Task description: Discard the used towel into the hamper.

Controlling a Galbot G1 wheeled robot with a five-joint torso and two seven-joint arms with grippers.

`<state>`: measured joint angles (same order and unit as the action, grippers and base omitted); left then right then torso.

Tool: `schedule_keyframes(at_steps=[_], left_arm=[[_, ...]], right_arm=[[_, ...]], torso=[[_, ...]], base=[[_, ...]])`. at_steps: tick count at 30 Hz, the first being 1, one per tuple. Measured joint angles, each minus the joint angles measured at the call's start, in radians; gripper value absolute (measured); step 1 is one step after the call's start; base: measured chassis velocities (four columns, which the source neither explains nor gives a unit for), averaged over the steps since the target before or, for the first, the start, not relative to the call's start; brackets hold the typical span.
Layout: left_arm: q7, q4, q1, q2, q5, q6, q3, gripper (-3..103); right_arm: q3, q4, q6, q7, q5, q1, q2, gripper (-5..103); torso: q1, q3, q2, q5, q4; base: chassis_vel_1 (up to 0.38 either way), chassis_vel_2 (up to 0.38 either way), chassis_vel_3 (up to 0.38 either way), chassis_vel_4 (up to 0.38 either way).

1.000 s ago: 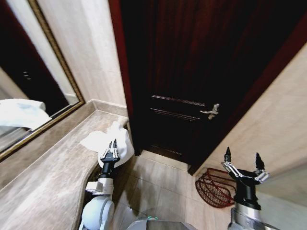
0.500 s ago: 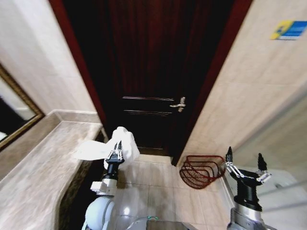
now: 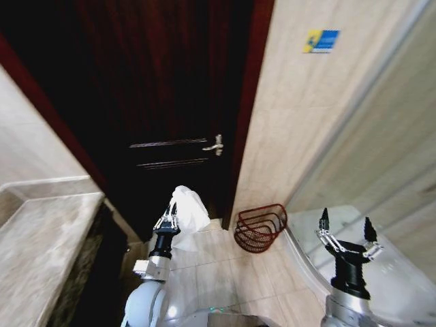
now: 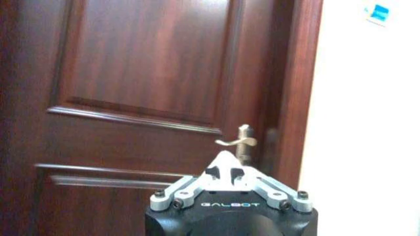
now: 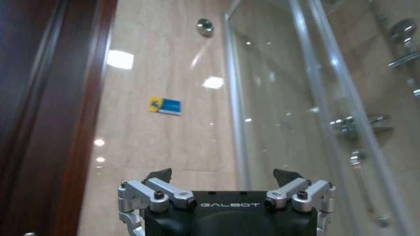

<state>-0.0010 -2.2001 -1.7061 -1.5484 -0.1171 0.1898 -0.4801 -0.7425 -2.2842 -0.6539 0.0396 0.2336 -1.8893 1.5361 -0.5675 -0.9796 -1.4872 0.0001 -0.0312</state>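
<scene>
2 grippers show: left gripper [image 3: 167,221] pinches the white towel [image 3: 191,210], held aloft to carry toward the hamper [image 3: 261,227]; right gripper [image 3: 345,228] waits spread, empty.

Head looks down; wrists face door [image 4: 151,93], wall [image 5: 170,73].

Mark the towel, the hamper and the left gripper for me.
towel [image 3: 192,208]: head view, middle of the bunched white cloth.
hamper [image 3: 261,228]: head view, ribbed wire side.
left gripper [image 3: 167,219]: head view, fingertips closed on the towel.
</scene>
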Motion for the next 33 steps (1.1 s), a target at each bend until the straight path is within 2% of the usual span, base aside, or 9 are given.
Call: schedule_keyframes(at_steps=[11, 20, 27, 33], left_arm=[[0.001, -0.008, 0.004, -0.003, -0.001, 0.003, -0.01, 7], [0.013, -0.002, 0.009, -0.003, -0.007, 0.042, -0.01, 7], [0.003, 0.014, 0.009, -0.002, 0.026, 0.028, -0.01, 7], [0.004, 0.017, 0.009, -0.004, 0.008, 0.022, -0.004, 7]], right_arm=[[0.0, 0.004, -0.002, -0.002, 0.006, 0.003, 0.001, 100], [0.001, 0.004, -0.007, -0.007, 0.006, 0.0, 0.007, 100], [-0.005, -0.007, -0.012, -0.027, 0.027, -0.004, 0.009, 100], [-0.011, 0.001, -0.017, -0.02, 0.027, -0.004, 0.01, 100]], torso=[[0.0, 0.0, 0.0, -0.0001, 0.0001], [0.0, 0.0, 0.0, 0.0, 0.0002], [0.0, 0.0, 0.0, -0.0002, 0.0], [0.0, 0.0, 0.0, 0.0, 0.0001]], base=[[-0.119, -0.13, -0.13, -0.124], [-0.092, -0.088, -0.091, -0.096], [0.0, 0.0, 0.0, 0.0], [0.0, 0.0, 0.0, 0.0]])
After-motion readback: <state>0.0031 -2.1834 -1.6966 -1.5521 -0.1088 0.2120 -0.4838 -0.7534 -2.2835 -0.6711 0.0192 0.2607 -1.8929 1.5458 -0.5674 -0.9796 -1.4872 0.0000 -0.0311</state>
